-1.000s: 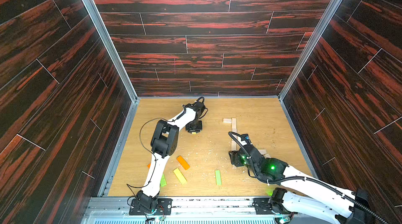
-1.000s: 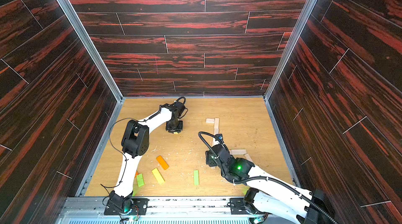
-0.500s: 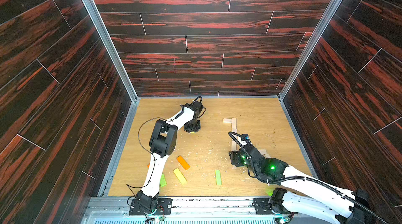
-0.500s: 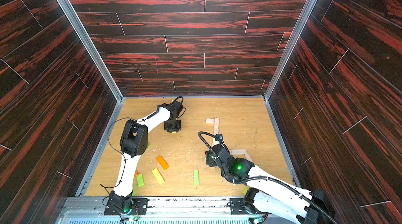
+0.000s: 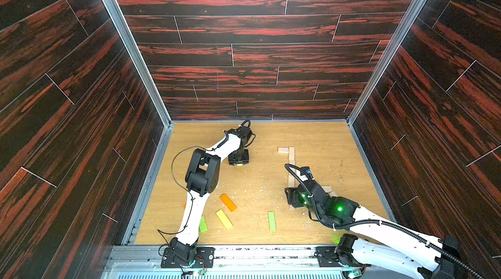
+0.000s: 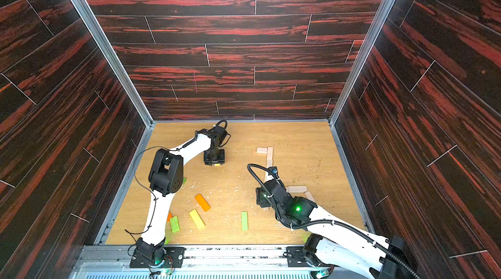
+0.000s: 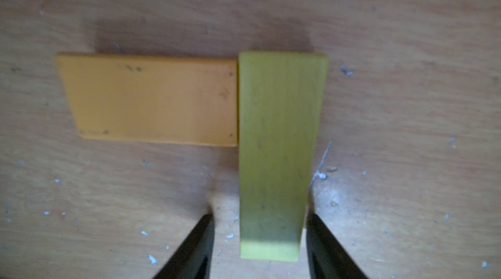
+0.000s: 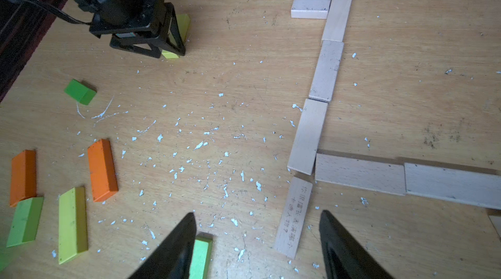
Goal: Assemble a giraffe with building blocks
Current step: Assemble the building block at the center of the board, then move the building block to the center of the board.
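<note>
Both jaws open over the tabletop (image 5: 320,139)!
Nearest, right gripper (image 8: 257,215): jaws wide, empty, above the pale wooden plank figure (image 8: 325,71). Farther, left of that figure, left gripper (image 7: 260,216): jaws parted astride a yellow-green flat wooden plank (image 7: 279,142) lying flat, butted against an amber wooden plank (image 7: 151,98).

Plank column (image 8: 324,70) runs far to near at right, a single plank (image 8: 310,7) butting its far end's left side; plank row (image 8: 360,173) branches rightward a plank short of its near end. Loose planks (image 5: 227,202) lie front-left, a butted pair (image 7: 279,142) behind them.
</note>
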Robot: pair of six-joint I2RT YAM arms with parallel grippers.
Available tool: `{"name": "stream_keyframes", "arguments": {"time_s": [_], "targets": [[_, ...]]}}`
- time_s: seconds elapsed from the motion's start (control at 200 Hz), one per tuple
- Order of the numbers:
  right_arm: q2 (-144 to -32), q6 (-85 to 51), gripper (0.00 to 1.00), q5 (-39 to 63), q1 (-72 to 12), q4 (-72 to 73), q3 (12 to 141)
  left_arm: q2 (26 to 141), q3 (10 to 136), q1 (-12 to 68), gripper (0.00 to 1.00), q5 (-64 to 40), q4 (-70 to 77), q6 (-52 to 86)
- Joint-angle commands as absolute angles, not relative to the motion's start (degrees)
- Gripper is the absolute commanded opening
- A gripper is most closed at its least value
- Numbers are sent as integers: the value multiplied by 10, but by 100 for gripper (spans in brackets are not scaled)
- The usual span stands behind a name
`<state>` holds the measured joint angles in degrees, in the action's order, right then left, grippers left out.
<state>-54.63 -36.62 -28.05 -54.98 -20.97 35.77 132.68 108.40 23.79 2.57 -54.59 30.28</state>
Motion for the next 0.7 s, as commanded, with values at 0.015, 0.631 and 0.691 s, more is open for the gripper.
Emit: {"name": "stream_keyframes", "arguments": {"time_s": [0.015,0.631,0.691], "targets": [[-543,-374,72,-283,-553,-208,356,1270,1066,240,61,29,-558,295],[-536,-381,73,-280,-570,-212,371,793,696,221,86,127,-541,358],[-536,-382,72,-281,-574,-212,370,762,654,221,89,106,-526,377]]}}
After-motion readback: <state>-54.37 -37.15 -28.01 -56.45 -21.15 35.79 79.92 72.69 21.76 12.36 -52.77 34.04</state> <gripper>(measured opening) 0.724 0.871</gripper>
